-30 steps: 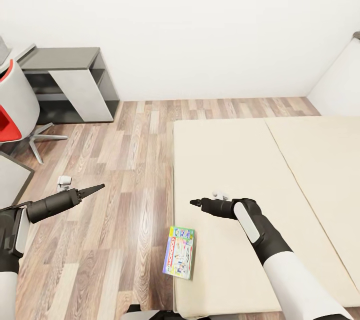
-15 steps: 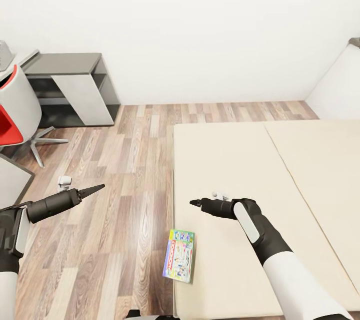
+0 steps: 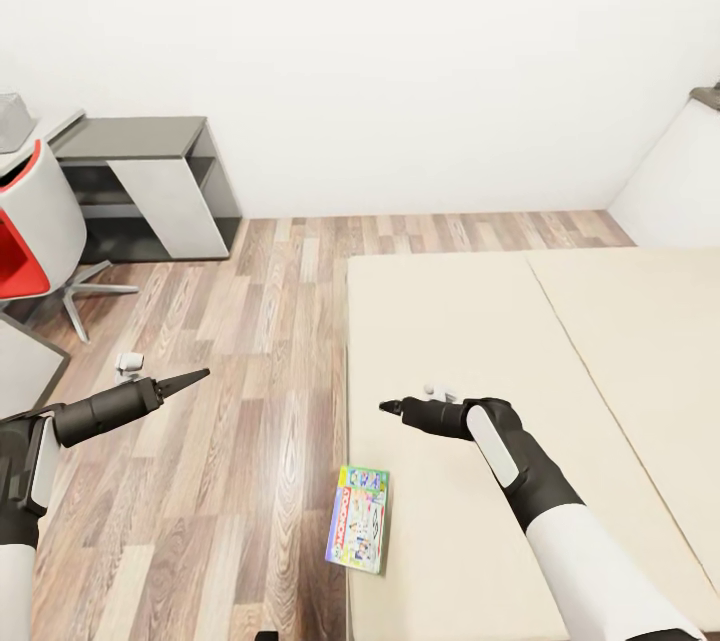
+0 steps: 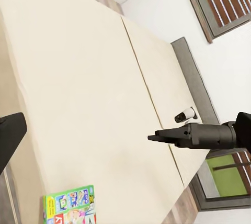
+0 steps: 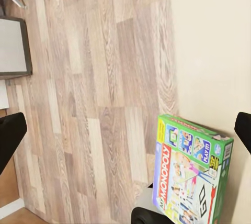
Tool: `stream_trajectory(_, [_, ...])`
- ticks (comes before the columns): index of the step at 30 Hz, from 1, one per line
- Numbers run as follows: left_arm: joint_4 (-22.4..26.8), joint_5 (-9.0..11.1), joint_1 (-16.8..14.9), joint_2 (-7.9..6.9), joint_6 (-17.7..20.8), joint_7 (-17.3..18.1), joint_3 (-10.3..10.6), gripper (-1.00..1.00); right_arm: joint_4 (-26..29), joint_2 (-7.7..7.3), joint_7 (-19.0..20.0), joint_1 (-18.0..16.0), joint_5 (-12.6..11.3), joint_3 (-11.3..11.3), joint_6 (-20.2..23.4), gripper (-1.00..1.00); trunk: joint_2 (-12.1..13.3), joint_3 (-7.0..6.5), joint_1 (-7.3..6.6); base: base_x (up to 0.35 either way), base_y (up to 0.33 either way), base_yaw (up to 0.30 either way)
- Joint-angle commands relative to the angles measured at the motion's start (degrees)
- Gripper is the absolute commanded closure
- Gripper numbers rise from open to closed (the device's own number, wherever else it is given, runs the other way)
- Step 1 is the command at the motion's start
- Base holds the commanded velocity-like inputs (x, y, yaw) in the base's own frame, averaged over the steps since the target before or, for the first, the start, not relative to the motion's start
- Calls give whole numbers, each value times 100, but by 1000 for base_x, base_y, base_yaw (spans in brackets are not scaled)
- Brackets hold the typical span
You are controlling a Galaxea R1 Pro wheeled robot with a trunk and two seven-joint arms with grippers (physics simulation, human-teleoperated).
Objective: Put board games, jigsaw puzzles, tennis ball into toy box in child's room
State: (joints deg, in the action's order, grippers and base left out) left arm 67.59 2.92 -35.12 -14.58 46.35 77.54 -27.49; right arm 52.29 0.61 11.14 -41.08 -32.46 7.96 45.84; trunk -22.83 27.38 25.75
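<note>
Since the right wrist view shows both right fingers (image 5: 10,135) spread to the frame's edges with nothing between them, the right gripper (image 3: 390,407) is released and empty. It hovers over the bed (image 3: 480,321), near the bed's left edge, pointing left.

Left gripper (image 3: 195,377): held over the floor (image 3: 250,321), left of the bed and well apart from it. Both fingers show in its wrist view, one at each side edge, so I can tell it is spread. Nothing is seen in it.

Board game (image 3: 358,519): white-and-green box, lying flat on the bed's near-left corner, nearer than the right gripper. Its left long side looks to hang past the mattress edge over the floor.

Far left: dark-grey unit (image 3: 150,181) and a red-and-white chair (image 3: 25,221).

Judged step: reaching for this box; not yet touched.

Risks:
- The box sits on the brink. A finger coming down on its overhanging side, or a push leftward from the bed side, would likely tip it onto the floor.
- The box is flat and thin. Fingers closing from above may slide off the lid or dig into the sheet; an edge grip looks safer.
- The gripper is beyond the box, so it must draw back nearer before descending. Dropping too early means it closes on bare sheet.
</note>
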Motion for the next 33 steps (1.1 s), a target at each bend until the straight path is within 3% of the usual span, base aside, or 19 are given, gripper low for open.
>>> stream_trajectory(1, [0,8,-3,-1,59,15,-2,-100,2,1,29,-4,34,-5,22,-100,-9,-2,3,0,0,0])
stream_trajectory(29, [0,7,-3,1,59,14,-2,-100,-8,15,29,-3,80,4,14,-100,-9,-265,3,0,0,0])
stream_trajectory(33, [0,7,-3,3,59,12,-2,-100,-14,70,29,0,87,0,13,-100,-9,-303,3,0,0,0])
